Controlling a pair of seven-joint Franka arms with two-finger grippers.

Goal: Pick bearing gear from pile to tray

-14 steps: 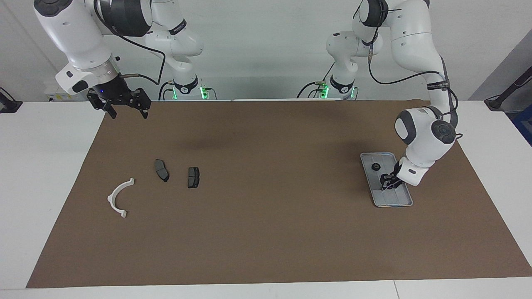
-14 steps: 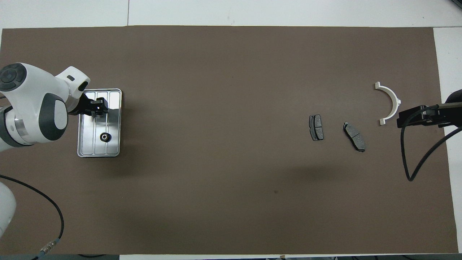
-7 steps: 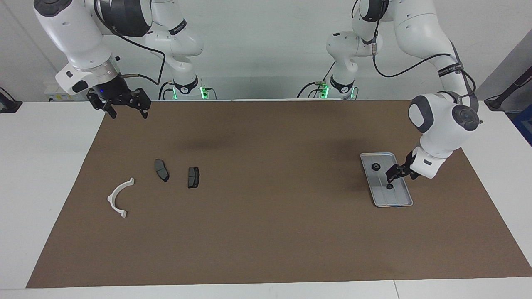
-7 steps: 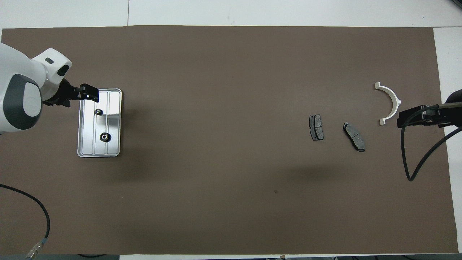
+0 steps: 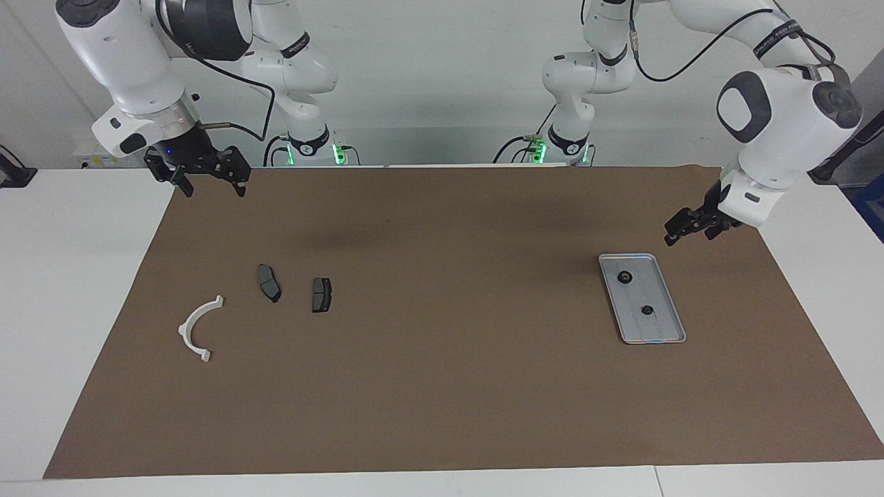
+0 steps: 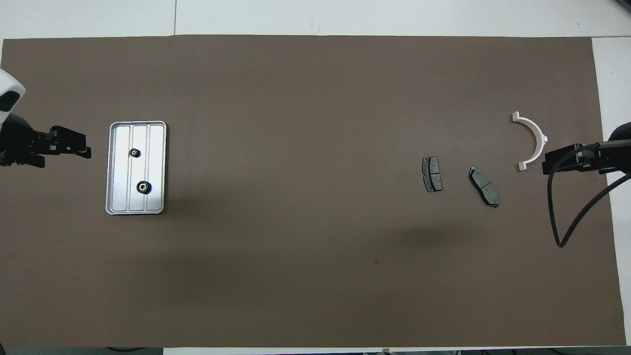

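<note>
right gripper (image 5: 207,185): waits over the mat edge at its own end, jaws apart, empty
arc (image 5: 198,329): on the mat, right arm's end
pads (image 5: 268,282): two, beside the arc, apart from each other
tray (image 5: 669,304): left arm's end, flat on the mat
gears (image 5: 624,277): two in the tray, apart
left gripper (image 5: 686,228): raised just beside the tray, released, empty

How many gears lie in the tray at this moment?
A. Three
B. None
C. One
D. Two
D. Two small black gears lie apart in the tray, one nearer to the robots than the other; both grippers are clear of it and hold nothing.
</note>
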